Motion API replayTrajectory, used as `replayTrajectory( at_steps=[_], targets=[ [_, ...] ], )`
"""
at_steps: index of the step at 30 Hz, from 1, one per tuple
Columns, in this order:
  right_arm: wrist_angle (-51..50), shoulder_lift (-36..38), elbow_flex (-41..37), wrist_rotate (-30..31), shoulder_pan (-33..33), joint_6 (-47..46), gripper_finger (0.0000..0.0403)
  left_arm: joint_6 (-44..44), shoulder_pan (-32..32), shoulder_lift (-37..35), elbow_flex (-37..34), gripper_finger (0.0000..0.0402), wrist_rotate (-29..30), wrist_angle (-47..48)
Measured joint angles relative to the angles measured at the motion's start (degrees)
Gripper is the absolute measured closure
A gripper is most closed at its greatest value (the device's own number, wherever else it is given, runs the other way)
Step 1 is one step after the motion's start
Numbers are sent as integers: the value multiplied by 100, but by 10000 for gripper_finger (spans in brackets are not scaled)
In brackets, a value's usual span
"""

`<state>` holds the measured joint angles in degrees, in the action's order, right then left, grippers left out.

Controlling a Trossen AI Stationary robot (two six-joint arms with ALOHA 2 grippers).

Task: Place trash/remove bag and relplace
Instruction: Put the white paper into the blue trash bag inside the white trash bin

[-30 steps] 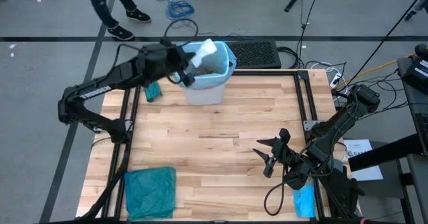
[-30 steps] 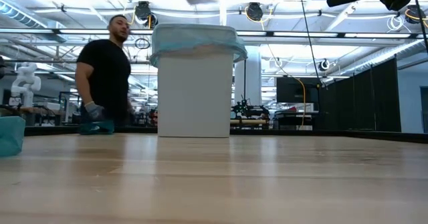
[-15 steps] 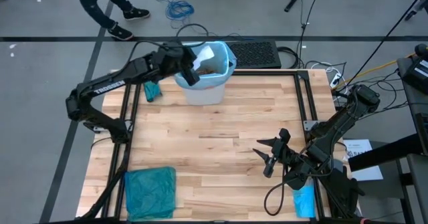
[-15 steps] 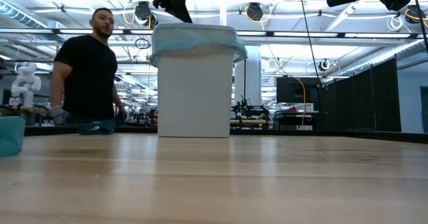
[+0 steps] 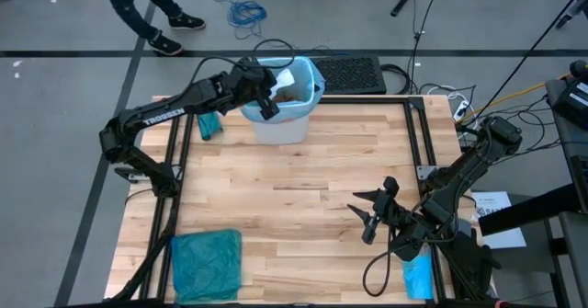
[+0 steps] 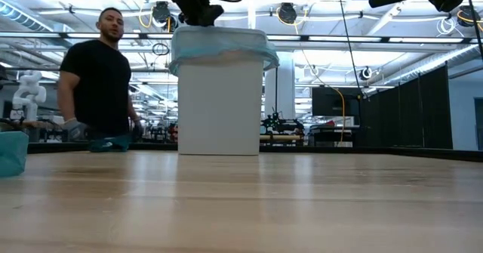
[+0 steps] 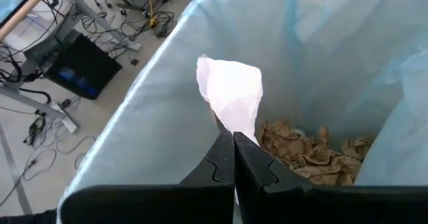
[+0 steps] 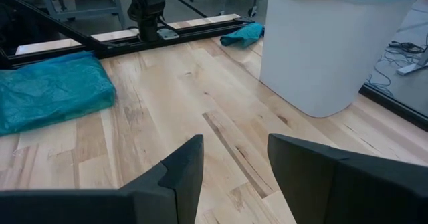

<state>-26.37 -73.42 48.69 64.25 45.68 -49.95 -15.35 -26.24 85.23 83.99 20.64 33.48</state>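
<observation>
**L gripper over bin w/ white scrap, ready to drop**

L gripper (image 7: 233,158): jaws pinched tight on a white crumpled scrap (image 7: 231,93), which sticks up just past the fingertips. Held in the bin mouth, so prob. so it falls inside when let go. Directly below/ahead: brown paper trash (image 7: 309,152) lying at the bottom of the bag (image 7: 154,110), the light-blue liner that lines the white bin (image 5: 280,124) and folds over its rim. Low view shows the gripper down at the rim, fingertips hidden behind it.

R gripper (image 8: 234,164): parked, fingers spread, empty, well apart from bin; bare table (image 8: 167,103) under it. Farther off from it: teal bag (image 8: 50,90), small teal wad (image 8: 242,33) beside bin.

Person (image 6: 98,75) stands beyond table.

Judgement: trash step nearly done; bag removal not started.
</observation>
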Motion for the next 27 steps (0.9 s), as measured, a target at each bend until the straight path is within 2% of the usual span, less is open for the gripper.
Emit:
replayTrajectory(
  at_steps=[27],
  targets=[
    [0,0,0,0,-1,-23,243,149,-4,-2,0,401,2,312]
  ],
)
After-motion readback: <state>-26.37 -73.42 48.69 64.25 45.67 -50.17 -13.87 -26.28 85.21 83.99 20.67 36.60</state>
